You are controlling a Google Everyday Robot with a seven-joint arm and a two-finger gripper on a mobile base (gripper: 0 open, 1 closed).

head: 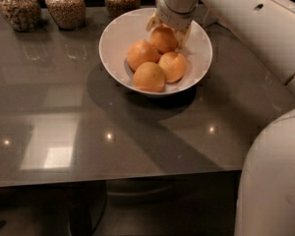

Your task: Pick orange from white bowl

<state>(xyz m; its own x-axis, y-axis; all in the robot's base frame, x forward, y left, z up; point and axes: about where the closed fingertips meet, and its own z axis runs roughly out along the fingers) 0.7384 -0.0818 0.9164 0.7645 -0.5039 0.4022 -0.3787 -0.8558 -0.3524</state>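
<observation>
The white bowl (113, 48) stands on the dark table and holds several oranges. My gripper (167, 29) reaches down into the far side of the bowl from the upper right. Its pale fingers (151, 22) sit on both sides of the farthest orange (164, 39). That orange still rests in the bowl, touching the other oranges. Three more oranges lie in front of it: one on the left (141, 54), one on the right (173, 66), one nearest me (148, 76).
Glass jars of grain (65, 5) stand in a row along the table's far edge, left of and behind the bowl. My white arm (246, 23) crosses the upper right, and the robot's body (275, 181) fills the lower right. The table's front edge runs near the bottom.
</observation>
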